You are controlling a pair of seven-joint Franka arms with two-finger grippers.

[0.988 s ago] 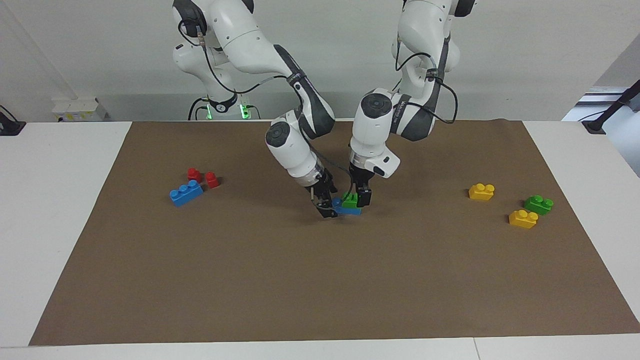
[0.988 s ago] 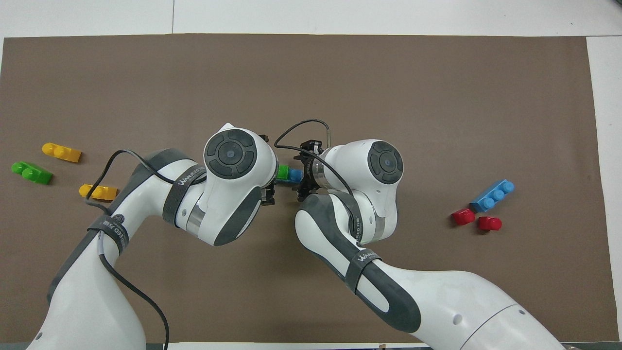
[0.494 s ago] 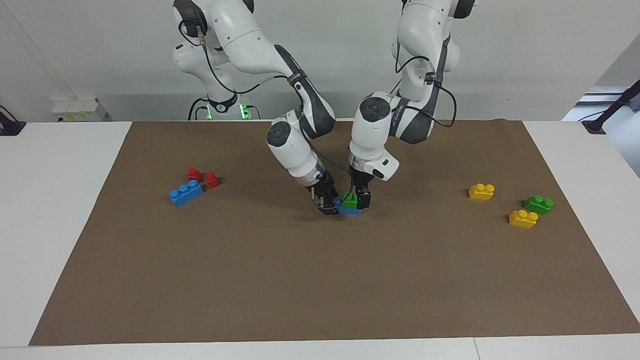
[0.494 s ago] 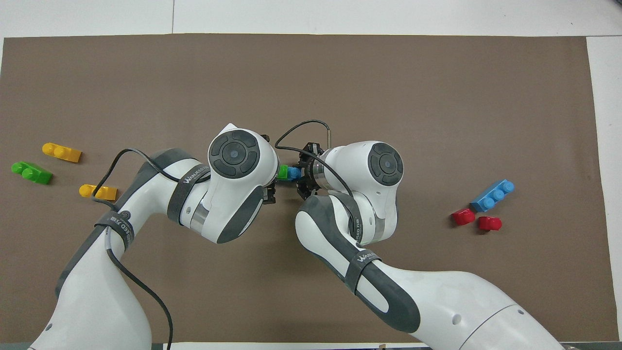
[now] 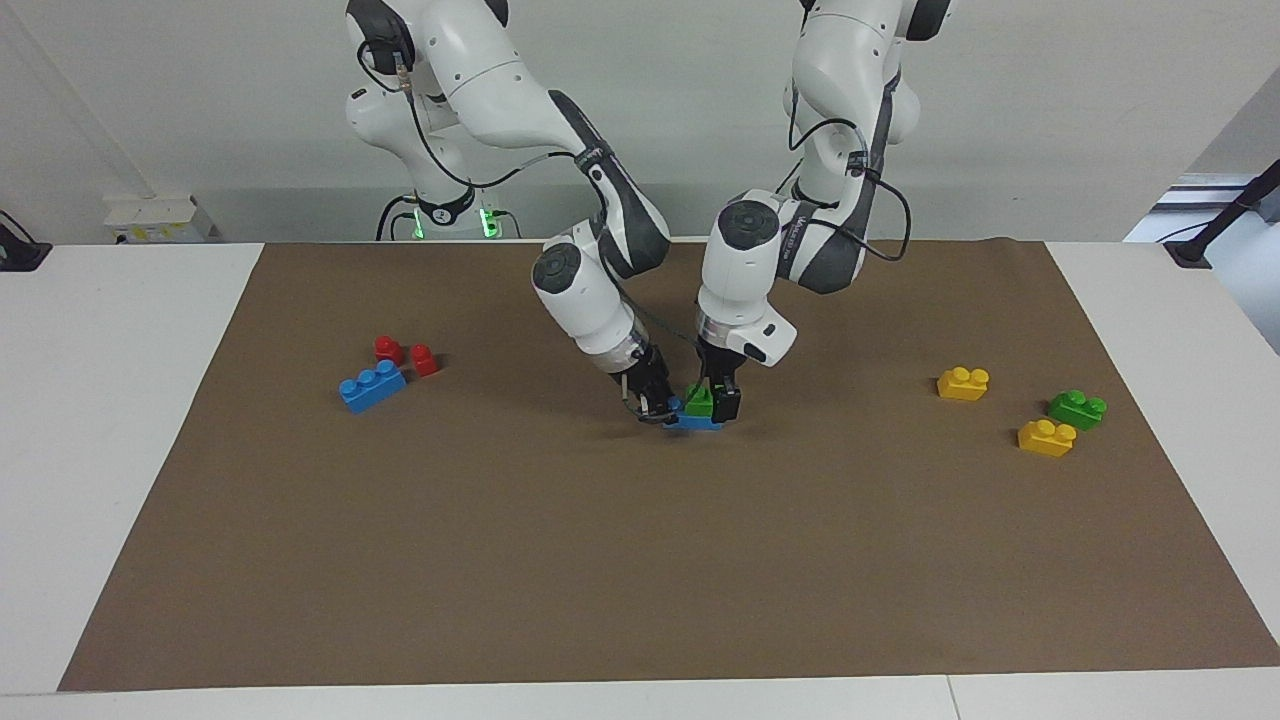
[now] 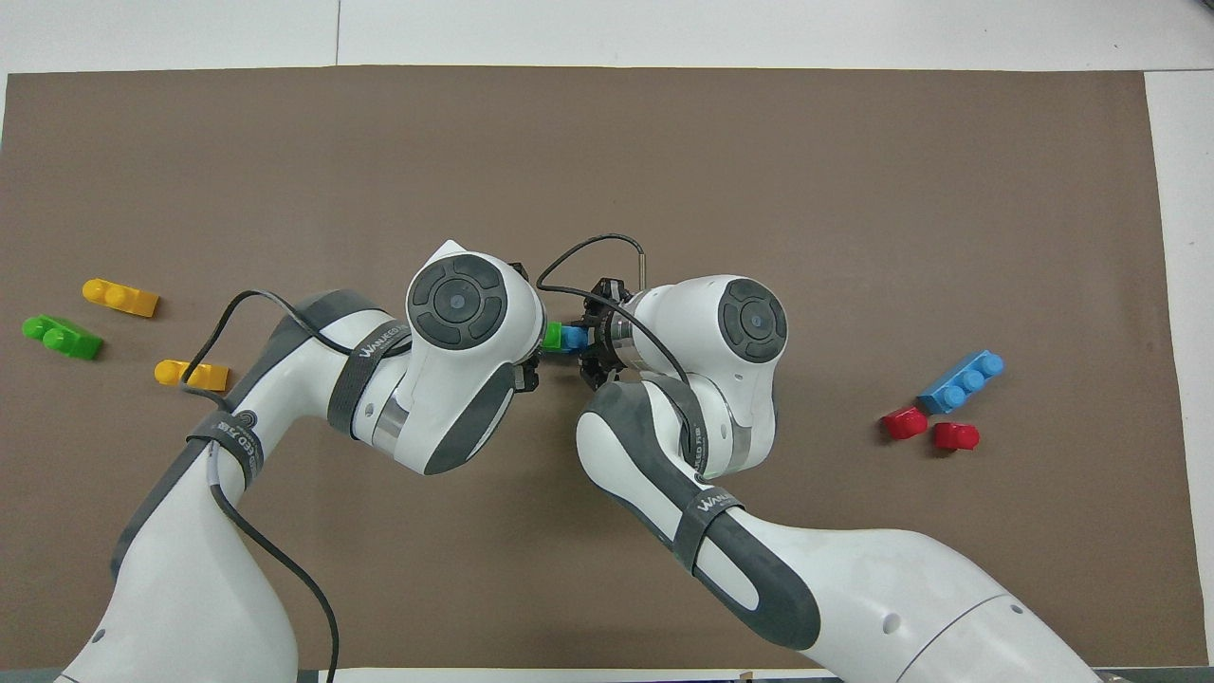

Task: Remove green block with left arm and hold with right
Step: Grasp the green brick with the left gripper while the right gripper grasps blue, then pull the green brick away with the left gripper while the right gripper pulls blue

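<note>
A green block (image 5: 700,401) sits pressed on top of a blue brick (image 5: 692,423) in the middle of the brown mat. My left gripper (image 5: 716,399) comes down from above and is still wide open, just starting to close over the green block. My right gripper (image 5: 655,407) reaches in at a slant and is shut on the end of the blue brick toward the right arm's end. In the overhead view only slivers of the green block (image 6: 551,336) and the blue brick (image 6: 574,338) show between the two wrists; the left fingers are hidden there.
A second green block (image 5: 1077,408) and two yellow bricks (image 5: 963,383) (image 5: 1046,437) lie toward the left arm's end. A blue three-stud brick (image 5: 372,385) and two red pieces (image 5: 388,349) (image 5: 425,360) lie toward the right arm's end.
Both grippers and the green-on-blue stack have stayed in nearly the same place. The blocks are still joined.
</note>
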